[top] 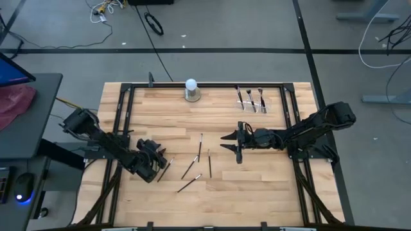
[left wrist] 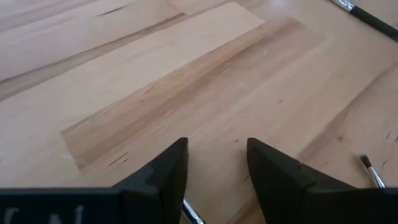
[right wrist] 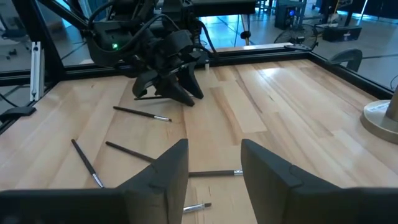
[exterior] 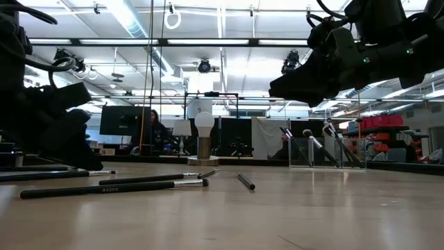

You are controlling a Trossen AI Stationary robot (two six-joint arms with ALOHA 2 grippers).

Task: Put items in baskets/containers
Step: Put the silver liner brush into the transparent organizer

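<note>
Several thin dark makeup brushes lie flat on the wooden table: one, one, one, one and one. The clear holder stands near the far right, with three brushes upright in it. My left gripper is open and low over the table; its fingers stand on either side of a brush end, and I cannot tell whether they touch it. My right gripper is open, raised above the table right of the loose brushes, pointing toward them.
A white ball on a round grey base stands at the far edge, left of the holder. A black frame rail runs around the table. Bare wood lies between the loose brushes and the holder.
</note>
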